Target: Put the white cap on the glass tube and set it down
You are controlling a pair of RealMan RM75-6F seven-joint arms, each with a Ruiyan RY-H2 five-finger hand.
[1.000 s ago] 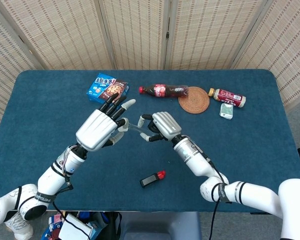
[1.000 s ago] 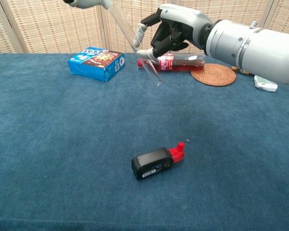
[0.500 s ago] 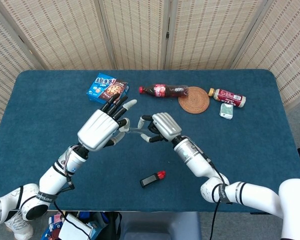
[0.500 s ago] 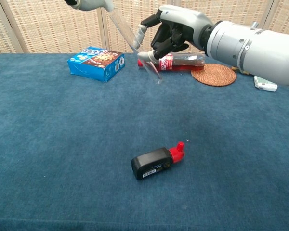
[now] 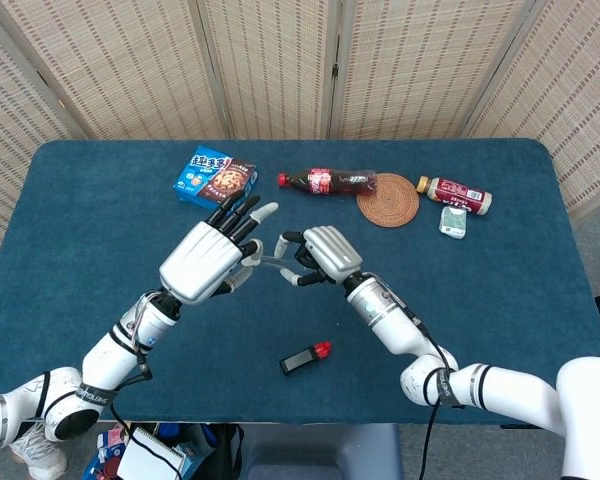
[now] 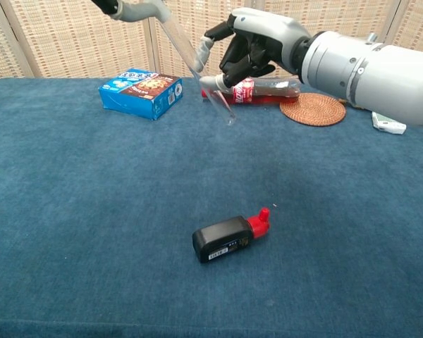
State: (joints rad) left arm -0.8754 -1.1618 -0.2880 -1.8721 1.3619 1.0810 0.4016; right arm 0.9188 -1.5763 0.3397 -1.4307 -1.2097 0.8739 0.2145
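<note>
A clear glass tube (image 6: 213, 91) slants down to the right above the table; in the head view the tube (image 5: 267, 262) bridges the two hands. My right hand (image 6: 257, 44) (image 5: 320, 252) pinches its lower part. My left hand (image 5: 205, 260) is at the tube's upper end, and only its fingers (image 6: 137, 10) show at the top of the chest view. A small white piece under that hand, which looks like the white cap (image 5: 243, 252), meets the tube's end; most of it is hidden.
A black device with a red tip (image 6: 229, 236) lies on the blue table near the front. At the back are a blue snack box (image 6: 141, 91), a cola bottle (image 5: 330, 181), a woven coaster (image 5: 388, 199), a small bottle (image 5: 458, 193) and a white packet (image 5: 453, 221).
My left hand has crept a little toward the right hand, and more of its finger shows in the chest view. The right hand and tube have hardly moved.
</note>
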